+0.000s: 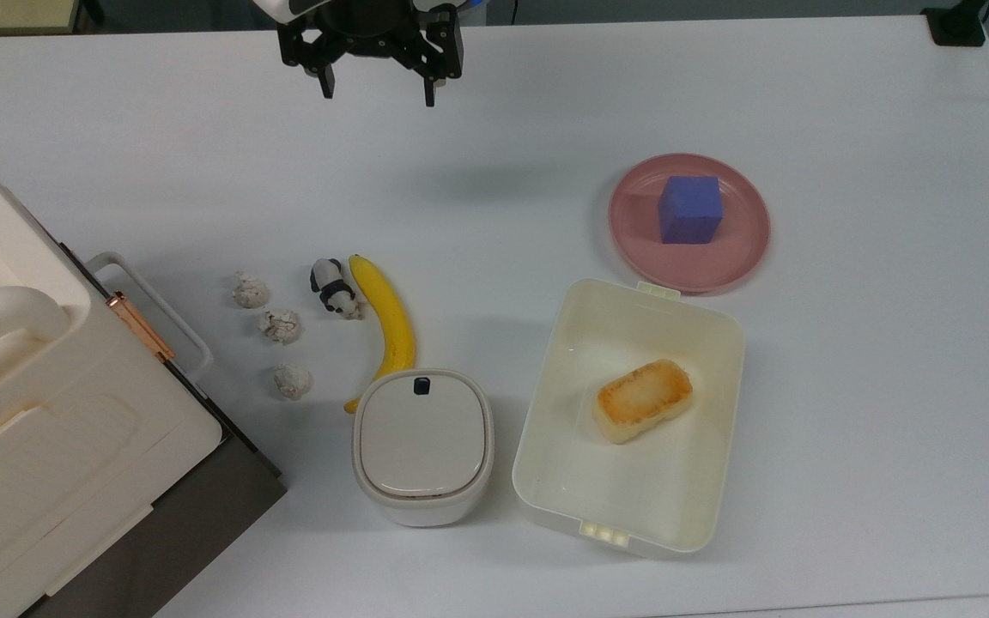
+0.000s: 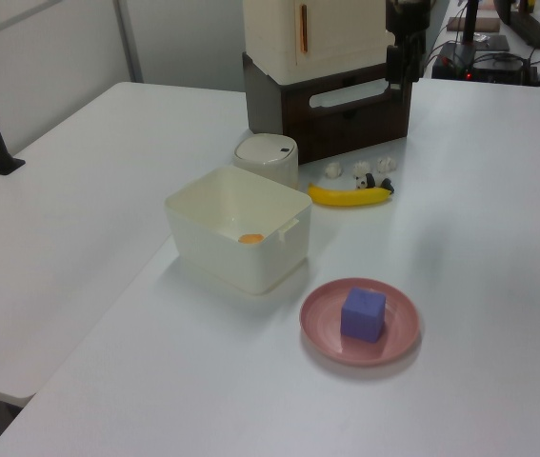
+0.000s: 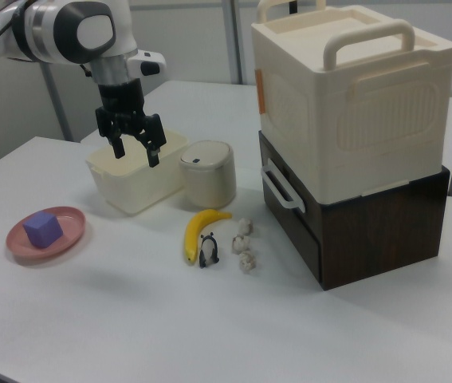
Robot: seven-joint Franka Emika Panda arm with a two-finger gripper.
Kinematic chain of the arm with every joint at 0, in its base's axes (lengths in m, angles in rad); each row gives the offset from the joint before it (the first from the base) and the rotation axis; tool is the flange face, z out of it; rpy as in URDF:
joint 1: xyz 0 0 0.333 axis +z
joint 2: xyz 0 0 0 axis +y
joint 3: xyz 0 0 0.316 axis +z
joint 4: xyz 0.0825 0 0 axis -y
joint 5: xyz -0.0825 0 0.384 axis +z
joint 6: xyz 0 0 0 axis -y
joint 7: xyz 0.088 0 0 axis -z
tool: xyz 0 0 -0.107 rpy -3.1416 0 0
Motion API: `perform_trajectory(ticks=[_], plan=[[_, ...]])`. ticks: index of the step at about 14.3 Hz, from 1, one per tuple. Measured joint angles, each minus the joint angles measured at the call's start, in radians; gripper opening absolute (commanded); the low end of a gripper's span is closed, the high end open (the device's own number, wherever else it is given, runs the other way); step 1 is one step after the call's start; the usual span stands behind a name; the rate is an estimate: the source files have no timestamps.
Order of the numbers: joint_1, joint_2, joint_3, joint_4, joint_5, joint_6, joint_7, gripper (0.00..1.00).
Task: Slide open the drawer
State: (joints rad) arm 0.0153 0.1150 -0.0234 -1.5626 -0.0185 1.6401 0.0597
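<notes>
The drawer [image 3: 297,209] sits closed in the dark brown base under the cream cabinet [image 3: 351,96], its white loop handle [image 3: 280,188] lying close along the front panel; in the top view this stack fills the top view's lower left corner, with the handle [image 1: 151,310] facing the middle of the white table [image 1: 546,112]. Just in front of the handle lie three small crumpled white lumps [image 1: 271,326], then a little panda figure [image 1: 333,288] touching or nearly touching a banana [image 1: 387,319], whose lower tip meets a rounded white container with a lid [image 1: 422,442]. Beside that container, toward the top view's right, stands an open cream lunchbox [image 1: 632,416] with a browned piece of bread [image 1: 642,400] inside. A pink plate [image 1: 743,232] carrying a blue cube [image 1: 690,209] rests just beyond the lunchbox, its rim close to the box's edge. The gripper [image 1: 374,86] hangs in the air well apart from the drawer, at the top view's upper edge, pointing down with its two fingers spread wide and nothing between them; in the right view it [image 3: 135,152] hovers above the table in front of the lunchbox [image 3: 134,183], and in the left view it [image 2: 400,71] appears near the drawer's front [image 2: 350,119].
</notes>
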Motion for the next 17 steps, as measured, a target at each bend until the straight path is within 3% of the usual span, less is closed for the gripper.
perform_trajectory(ticks=[10, 17], plan=[[0.001, 0.011, 0.004, -0.001, 0.0, 0.001, -0.001, 1.0], [0.0, 0.109, 0.006, -0.019, 0.0, 0.158, -0.001, 1.0]])
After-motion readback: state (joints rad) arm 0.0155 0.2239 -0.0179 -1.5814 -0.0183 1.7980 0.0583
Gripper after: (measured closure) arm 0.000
